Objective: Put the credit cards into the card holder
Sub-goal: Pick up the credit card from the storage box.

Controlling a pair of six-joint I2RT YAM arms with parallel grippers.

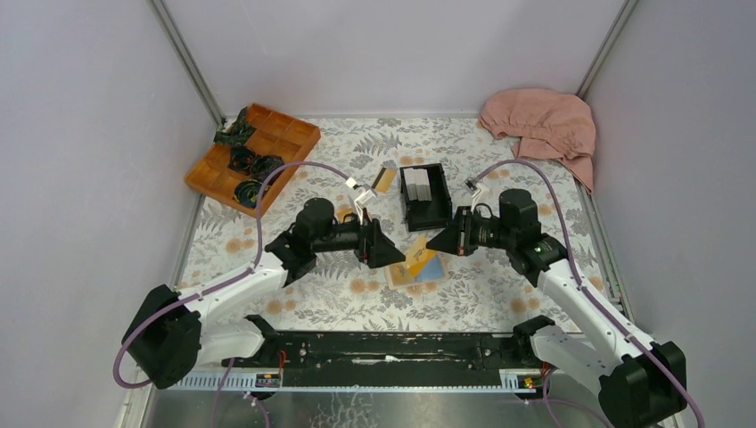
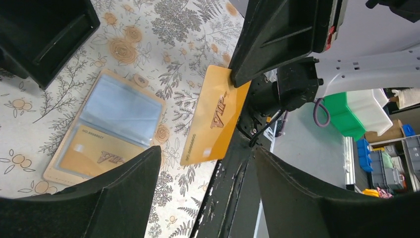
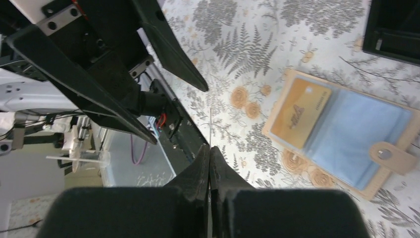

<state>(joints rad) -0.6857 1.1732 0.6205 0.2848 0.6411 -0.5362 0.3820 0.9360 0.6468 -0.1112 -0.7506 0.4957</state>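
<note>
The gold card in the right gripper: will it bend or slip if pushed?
Probably stiff: the gold card hangs flat and straight though the right gripper pinches only one end. Its glossy face looks smooth, so it may pivot or slip in that small grip. It looks thin, likely light.

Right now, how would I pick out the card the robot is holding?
Look at the middle of the flowered table, near the black box. There the right gripper pinches a gold card by one end, close to the open tan wallet. It alone hangs tilted in the air, while a second gold card lies tucked in the wallet.
</note>
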